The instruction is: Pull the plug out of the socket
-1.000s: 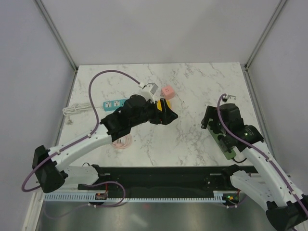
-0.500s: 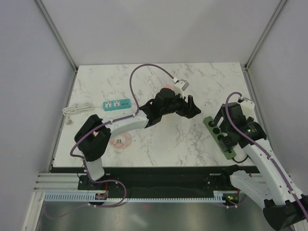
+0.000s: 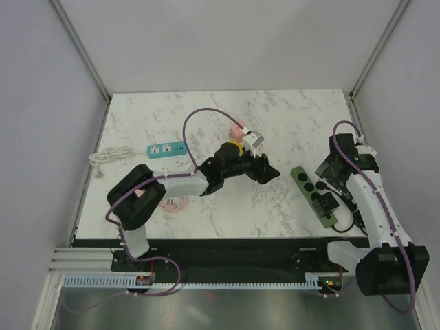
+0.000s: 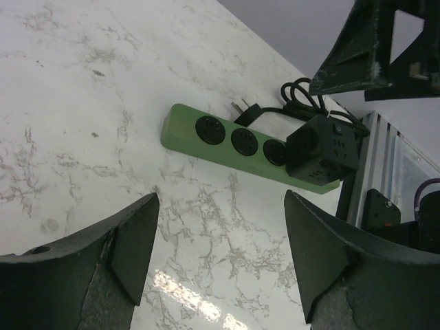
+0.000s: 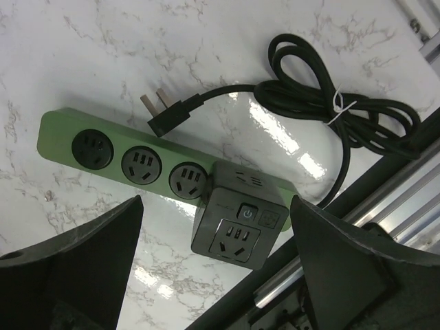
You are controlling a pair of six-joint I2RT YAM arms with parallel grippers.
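Black cube plug (image 5: 237,221) seated in green power strip (image 5: 130,161), right side of marble table (image 3: 289,117), toward the near edge.

Plug: squarish, dark, a socket face and small button on top, pressed into the strip's end position; three more sockets in a row beside it. Strip's black cord (image 5: 330,103) coiled just beside. Right gripper (image 5: 213,265) hovers over the plug, fingers spread wide, nothing held. Left gripper (image 4: 220,254) mid-table, fingers apart, empty, facing the strip.

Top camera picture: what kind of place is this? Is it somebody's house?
Most likely a robot test bench in a lab, not a house. A left arm and right arm stand at a marble-patterned table, grey walls with metal posts box it in, and a green power strip lies out.
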